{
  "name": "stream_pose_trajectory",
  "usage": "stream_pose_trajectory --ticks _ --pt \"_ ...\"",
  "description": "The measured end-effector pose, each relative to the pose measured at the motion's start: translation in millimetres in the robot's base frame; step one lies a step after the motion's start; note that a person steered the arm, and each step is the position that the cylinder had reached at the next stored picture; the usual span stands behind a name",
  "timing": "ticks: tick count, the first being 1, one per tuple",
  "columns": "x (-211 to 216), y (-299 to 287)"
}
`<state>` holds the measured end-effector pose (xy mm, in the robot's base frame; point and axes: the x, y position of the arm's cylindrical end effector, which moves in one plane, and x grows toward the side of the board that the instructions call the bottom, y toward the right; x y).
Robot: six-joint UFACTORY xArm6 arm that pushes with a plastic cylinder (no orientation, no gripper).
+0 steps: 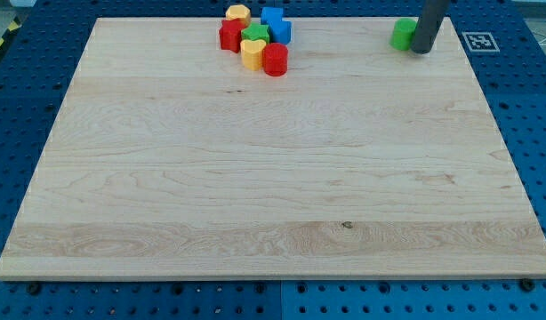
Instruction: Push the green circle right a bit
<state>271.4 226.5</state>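
The green circle [402, 34] sits near the view's top right of the wooden board [273, 178]. My tip [421, 50] stands right against the green circle's right side, touching or nearly touching it. The dark rod rises from there out of the view's top and hides part of the block's right edge.
A tight cluster sits at the view's top centre: a yellow block [237, 13], a blue block [271, 15], another blue block [282, 32], a red block [229, 36], a green block [255, 35], a yellow heart-like block [252, 54] and a red cylinder [275, 60]. A marker tag [479, 41] lies off the board's top right corner.
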Motion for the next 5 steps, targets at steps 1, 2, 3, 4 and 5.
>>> stream_pose_trajectory --ticks 1,2,3,4,5 --pt "20.6 -3.0" --pt "9.1 -49.3" --pt "-21.6 -78.8" --pt "-59.4 -72.5" --pt "-67.3 -56.5"
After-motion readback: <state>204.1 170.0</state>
